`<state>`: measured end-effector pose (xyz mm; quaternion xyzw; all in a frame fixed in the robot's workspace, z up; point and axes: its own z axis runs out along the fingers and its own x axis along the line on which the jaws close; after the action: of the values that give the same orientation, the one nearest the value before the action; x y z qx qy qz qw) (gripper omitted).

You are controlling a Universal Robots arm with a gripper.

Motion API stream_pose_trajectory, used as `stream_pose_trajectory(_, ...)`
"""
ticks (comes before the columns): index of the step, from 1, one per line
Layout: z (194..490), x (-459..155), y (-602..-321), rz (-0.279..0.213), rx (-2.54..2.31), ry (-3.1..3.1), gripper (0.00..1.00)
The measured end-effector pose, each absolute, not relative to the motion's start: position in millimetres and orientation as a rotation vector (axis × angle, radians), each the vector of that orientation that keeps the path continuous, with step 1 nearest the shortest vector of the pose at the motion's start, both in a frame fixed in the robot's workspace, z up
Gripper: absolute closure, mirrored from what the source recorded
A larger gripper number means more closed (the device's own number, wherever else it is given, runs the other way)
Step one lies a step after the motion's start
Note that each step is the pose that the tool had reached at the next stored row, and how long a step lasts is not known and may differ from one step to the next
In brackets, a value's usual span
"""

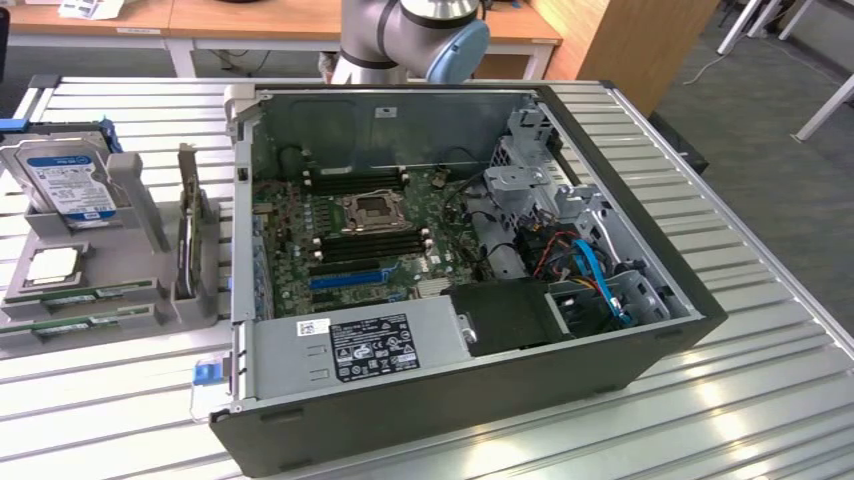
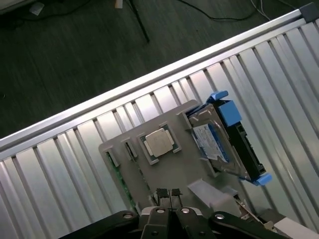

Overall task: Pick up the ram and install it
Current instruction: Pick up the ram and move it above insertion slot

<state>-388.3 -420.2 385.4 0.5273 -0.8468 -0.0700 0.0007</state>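
My gripper [image 2: 168, 195]: the two black fingertips [image 2: 162, 193] are pressed together with nothing between them. It hangs over the near edge of the flat grey plastic parts holder [image 2: 172, 169] without touching it.

Ram sticks [image 1: 83, 296], long thin green circuit boards: two stand on their long edges, side by side, in grooves along the holder's [image 1: 147, 235] front edge, at the exterior view's left. In the wrist view a green strip of ram [image 2: 119, 175] shows along one edge of the holder, close to my fingers. Nothing lies on top of either stick.

Also on the holder:
- a square silver processor chip [image 2: 159, 143] in its recess
- a silver hard drive with a blue-and-white label [image 1: 64, 185] leaning upright in a blue caddy
- a green expansion card with a metal bracket [image 1: 188, 230] standing on edge, just beside the case wall

The holder sits on the ribbed aluminium table [image 1: 747, 400]. The table's raised edge rail [image 2: 149, 79] is near, with dark floor past it.

The open black computer case [image 1: 467, 410] lies on its side with its upper face open. Black memory slots [image 1: 363, 246] flank the processor socket [image 1: 366, 210]. The case walls stand tall all round, and a drive cage and blue cables crowd the exterior view's right half.

My grey arm with the blue cap [image 1: 447, 45] stands behind the case's far wall.
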Motion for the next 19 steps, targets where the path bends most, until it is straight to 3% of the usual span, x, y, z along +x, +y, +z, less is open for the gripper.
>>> stream_pose_trajectory(19,385.4,-388.2,-420.2,-0.227,1.801,-2.556,0.90)
